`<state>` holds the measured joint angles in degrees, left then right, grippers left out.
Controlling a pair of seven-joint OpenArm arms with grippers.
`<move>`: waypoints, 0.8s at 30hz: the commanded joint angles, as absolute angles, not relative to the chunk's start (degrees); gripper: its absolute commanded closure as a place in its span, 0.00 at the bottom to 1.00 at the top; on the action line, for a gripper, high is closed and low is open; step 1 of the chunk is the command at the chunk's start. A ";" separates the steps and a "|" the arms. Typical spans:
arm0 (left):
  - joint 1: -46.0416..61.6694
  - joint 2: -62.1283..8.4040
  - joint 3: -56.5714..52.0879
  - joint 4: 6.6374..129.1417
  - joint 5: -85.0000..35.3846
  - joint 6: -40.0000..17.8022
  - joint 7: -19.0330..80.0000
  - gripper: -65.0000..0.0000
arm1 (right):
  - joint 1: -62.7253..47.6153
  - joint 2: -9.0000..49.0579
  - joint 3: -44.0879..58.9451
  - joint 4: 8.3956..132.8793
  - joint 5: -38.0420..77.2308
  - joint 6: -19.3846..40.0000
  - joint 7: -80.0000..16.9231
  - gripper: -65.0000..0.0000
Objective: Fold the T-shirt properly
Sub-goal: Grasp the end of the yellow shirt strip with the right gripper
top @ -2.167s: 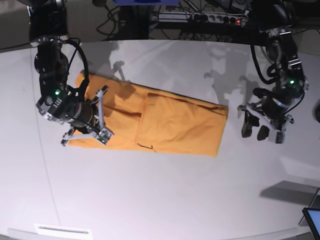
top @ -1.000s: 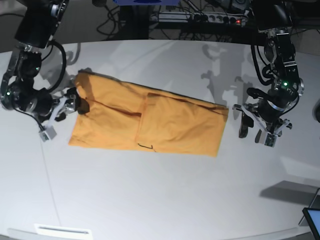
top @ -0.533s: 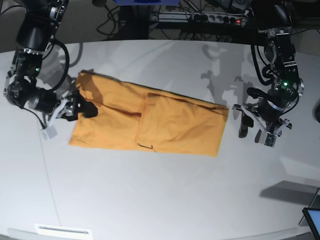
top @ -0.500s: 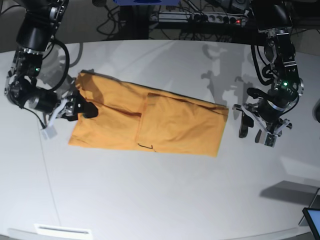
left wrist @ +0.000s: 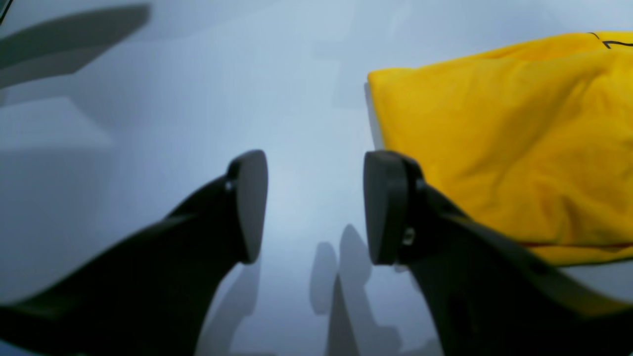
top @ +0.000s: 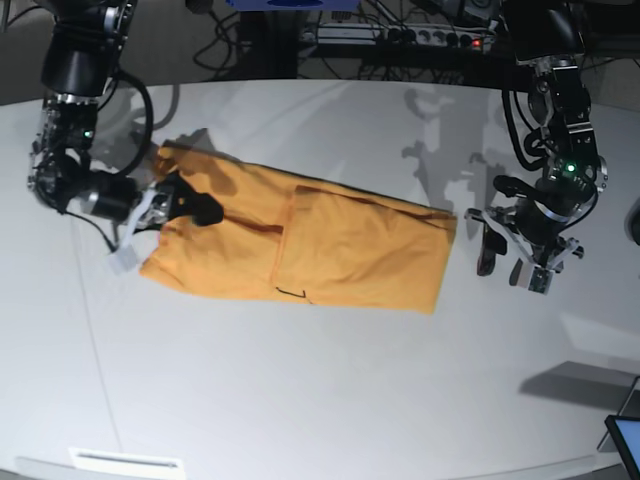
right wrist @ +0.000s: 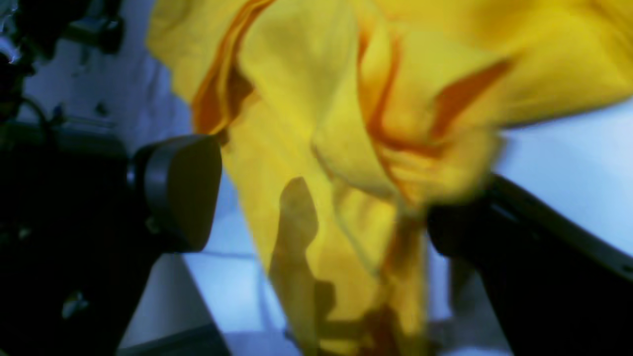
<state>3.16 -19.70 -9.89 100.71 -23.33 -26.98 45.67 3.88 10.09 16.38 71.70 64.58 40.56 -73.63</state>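
The T-shirt (top: 320,245) is an orange-yellow strip lying slantwise across the white table (top: 320,390). My right gripper (top: 165,228) is at the shirt's left end. In the right wrist view this gripper (right wrist: 326,207) is open wide, with bunched shirt cloth (right wrist: 346,123) between its fingers and spilling over the right one. My left gripper (top: 505,262) hovers just off the shirt's right edge. In the left wrist view it (left wrist: 316,207) is open over bare table, and the shirt's corner (left wrist: 494,143) lies beside its right finger.
A power strip and cables (top: 400,38) run along the table's far edge. A dark screen corner (top: 625,440) shows at the lower right. A white label (top: 125,461) lies near the front left edge.
My right gripper has moved right, from beside the shirt's left end onto it, and the cloth there has bunched up. The left arm has stayed still.
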 commanded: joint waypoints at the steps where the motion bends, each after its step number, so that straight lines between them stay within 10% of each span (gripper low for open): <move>1: 2.33 -20.70 -10.24 101.49 -23.69 -26.59 44.35 0.52 | 3.91 10.42 16.04 71.96 63.43 40.00 -76.00 0.10; 8: 2.33 -20.70 -10.42 101.49 -23.69 -26.59 44.35 0.52 | 4.09 10.42 15.69 72.04 66.07 36.62 -75.91 0.15; 16: 2.33 -20.70 -10.07 101.49 -23.69 -26.68 44.35 0.52 | 4.44 10.77 15.52 71.78 65.71 35.82 -75.21 0.97; 24: 2.33 -20.70 -10.07 101.41 -23.69 -26.68 44.35 0.52 | 5.14 10.95 15.52 72.04 65.71 33.80 -75.38 0.90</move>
<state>3.16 -19.73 -9.80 100.71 -23.31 -26.98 45.69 4.10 10.26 15.44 71.11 64.18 33.78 -76.01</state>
